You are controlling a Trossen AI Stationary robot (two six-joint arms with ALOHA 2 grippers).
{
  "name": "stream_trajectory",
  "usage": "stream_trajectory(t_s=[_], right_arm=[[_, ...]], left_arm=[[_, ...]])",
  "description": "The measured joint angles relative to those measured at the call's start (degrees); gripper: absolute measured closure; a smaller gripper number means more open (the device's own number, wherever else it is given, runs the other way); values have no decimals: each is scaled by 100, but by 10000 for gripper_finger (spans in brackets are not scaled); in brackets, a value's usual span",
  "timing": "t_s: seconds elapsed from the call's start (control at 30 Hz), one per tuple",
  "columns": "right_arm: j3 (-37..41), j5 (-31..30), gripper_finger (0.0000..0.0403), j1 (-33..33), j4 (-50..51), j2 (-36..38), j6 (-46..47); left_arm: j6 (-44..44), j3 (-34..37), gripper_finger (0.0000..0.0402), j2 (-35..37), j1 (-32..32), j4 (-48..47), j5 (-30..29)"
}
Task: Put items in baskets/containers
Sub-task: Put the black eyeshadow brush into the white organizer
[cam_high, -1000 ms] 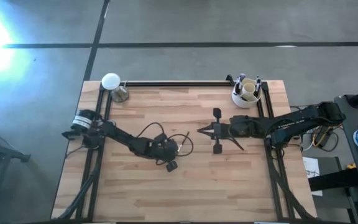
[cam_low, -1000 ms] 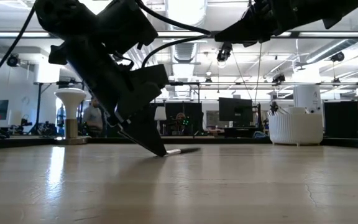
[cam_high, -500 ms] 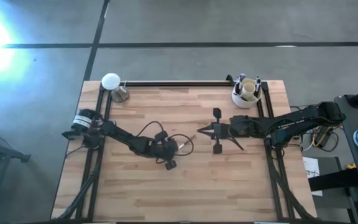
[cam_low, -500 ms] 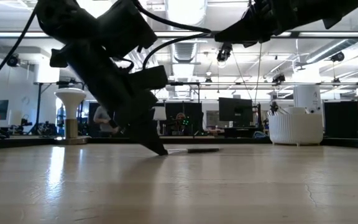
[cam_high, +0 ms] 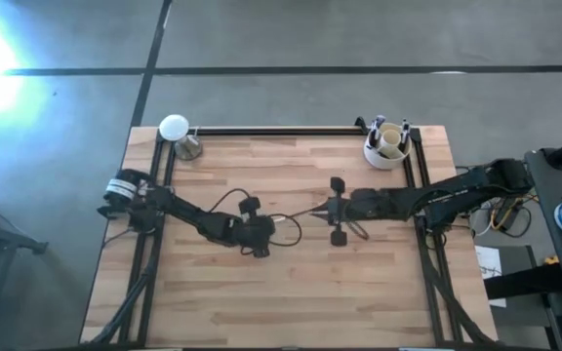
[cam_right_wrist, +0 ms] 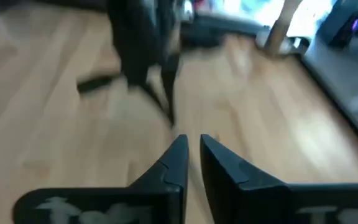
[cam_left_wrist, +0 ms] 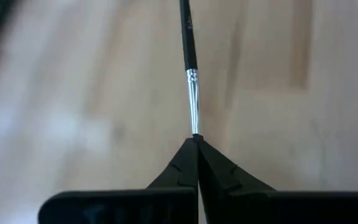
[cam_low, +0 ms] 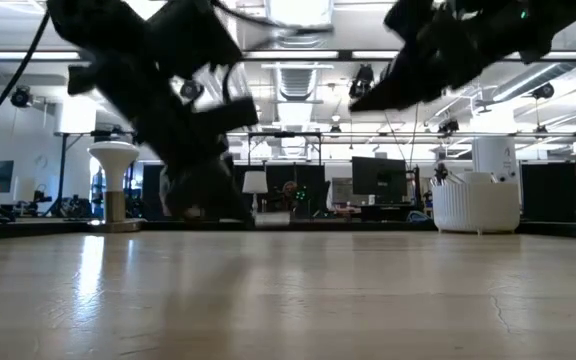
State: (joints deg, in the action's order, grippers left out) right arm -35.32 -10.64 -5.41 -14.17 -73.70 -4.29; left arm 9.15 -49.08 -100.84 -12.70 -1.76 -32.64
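My left gripper (cam_high: 273,225) is near the table's middle, shut on a thin makeup brush (cam_high: 301,214) with a dark handle (cam_left_wrist: 185,31) and a silver ferrule. The brush runs from the left gripper toward my right gripper (cam_high: 322,208). The right gripper's fingers (cam_right_wrist: 193,146) stand a narrow gap apart at the brush's far end, and nothing shows between them. The round cream-white cup (cam_high: 388,148) stands by the far right corner with several brushes upright in it. In the low view the cup (cam_low: 476,205) is at the right. My left gripper pinches the brush between its two fingertips, at the end of the silver ferrule (cam_left_wrist: 194,127). The bristle end is hidden between the fingers. The brush continues the fingers' line, pointing toward the table's right, and the low view shows it lifted clear of the table.
A flat white disc on a metal stand (cam_high: 177,132) stands at the far left corner. Black frame rails (cam_high: 261,131) run along the far edge and both sides. Bare wood (cam_high: 291,292) lies toward the near edge.
My left gripper, whose tips were on the table by the lying brush, has risen with the brush in its tips, so the brush is now clear of the table. My right gripper has moved downward, closer to the brush's free end.
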Motion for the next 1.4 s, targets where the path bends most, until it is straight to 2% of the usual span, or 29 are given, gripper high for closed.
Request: stream_trajectory(t_s=[0.1,0.23,0.33,0.5,0.67,0.9,1.07,1.3,1.4], right_arm=[[-1,-3,345,4,-86,-471,138],[-84,-41,308,4,-438,-1182,157],[-442,-299,283,7,-402,-1590,1],[-1253,-452,255,22,211,-2182,-383],[-2110,-459,248,92,1246,-2734,-611],[-3039,-759,271,247,2331,-3473,-744],[-3341,-831,306,243,2501,-3811,-880],[-3181,-924,386,238,2513,-3711,-949],[-2907,-952,392,227,2415,-3418,-931]], left_arm=[[-207,-17,401,273,-30,-89,-381],[-404,-17,401,455,-67,-95,-379],[-485,-42,401,531,-80,-64,-391],[-487,-42,401,531,-80,-61,-390],[-479,-46,401,532,-81,-61,-391],[-472,-60,401,531,-82,-77,-389],[-460,-63,401,531,-82,-111,-387],[-328,-55,401,536,-78,-138,-409],[-117,-51,398,546,-82,-188,-542]])
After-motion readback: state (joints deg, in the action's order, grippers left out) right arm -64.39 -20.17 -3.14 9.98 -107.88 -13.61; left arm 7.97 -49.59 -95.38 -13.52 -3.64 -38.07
